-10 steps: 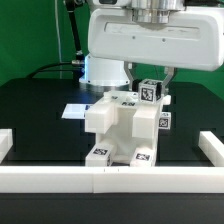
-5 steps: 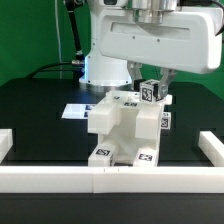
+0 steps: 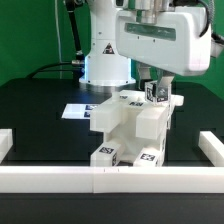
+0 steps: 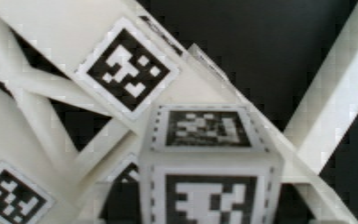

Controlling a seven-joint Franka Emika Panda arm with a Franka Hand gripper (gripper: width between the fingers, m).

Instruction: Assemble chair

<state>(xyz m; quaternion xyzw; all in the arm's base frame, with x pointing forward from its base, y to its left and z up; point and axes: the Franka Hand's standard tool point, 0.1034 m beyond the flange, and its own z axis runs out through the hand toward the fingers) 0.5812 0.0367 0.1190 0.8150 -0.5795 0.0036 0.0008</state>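
Note:
The chair's white parts stand joined as a chunky assembly (image 3: 128, 130) in the middle of the black table, with tags on its front feet. Directly over its back right top my gripper (image 3: 153, 98) is shut on a small upright white chair part (image 3: 152, 92) that carries a tag. That part sits at or in the top of the assembly; I cannot tell whether it is seated. In the wrist view the tagged part (image 4: 202, 150) fills the space between my fingers (image 4: 108, 190), and slanted white faces of the assembly (image 4: 131, 70) with another tag lie beyond it.
Low white rails border the table at the front (image 3: 100, 178), the exterior view's left (image 3: 5, 140) and right (image 3: 210, 148). The marker board (image 3: 73, 110) lies flat behind the assembly, on the left. The arm's white base (image 3: 105, 65) stands at the back.
The hand has turned, still shut on the tagged part. The assembly has shifted slightly to the right with it.

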